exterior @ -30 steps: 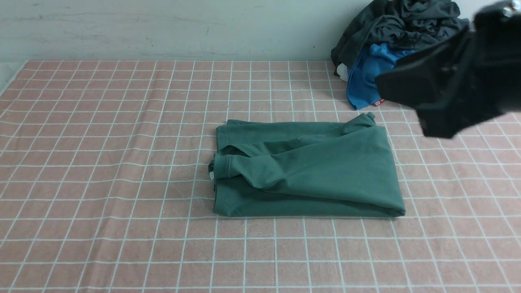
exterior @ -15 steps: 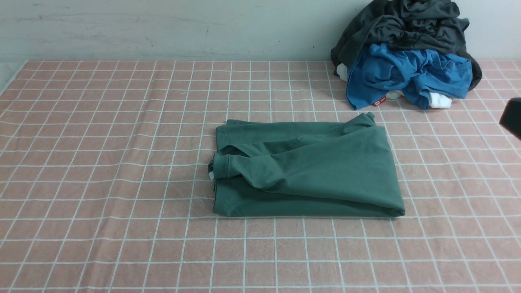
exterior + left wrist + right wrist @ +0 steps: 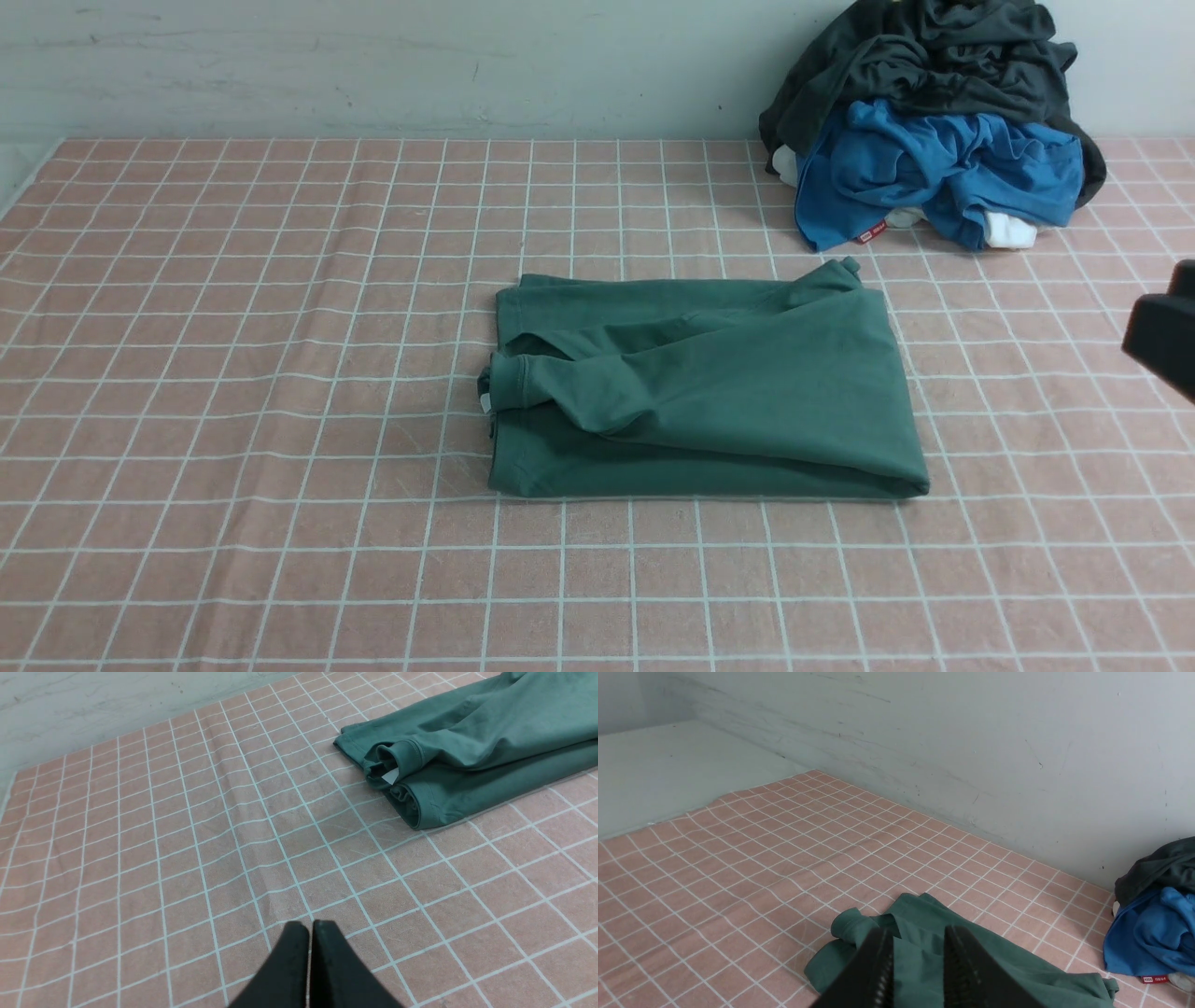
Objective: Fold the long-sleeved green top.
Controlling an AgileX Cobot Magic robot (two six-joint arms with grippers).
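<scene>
Green top (image 3: 709, 392) lies mid-cloth (image 3: 280, 373) as a compact rectangle, one cuffed sleeve (image 3: 560, 378) draped across it, its back right corner almost touching the clothes pile (image 3: 934, 140) at the wall. Left gripper (image 3: 310, 933) is closed and empty, off the top. Right gripper (image 3: 915, 956), jaws slightly parted and empty, hangs off to the right of it. The fold looks nearly finished; any final fold should pin the loose sleeve first, lift both corners evenly and avoid dragging layers.
</scene>
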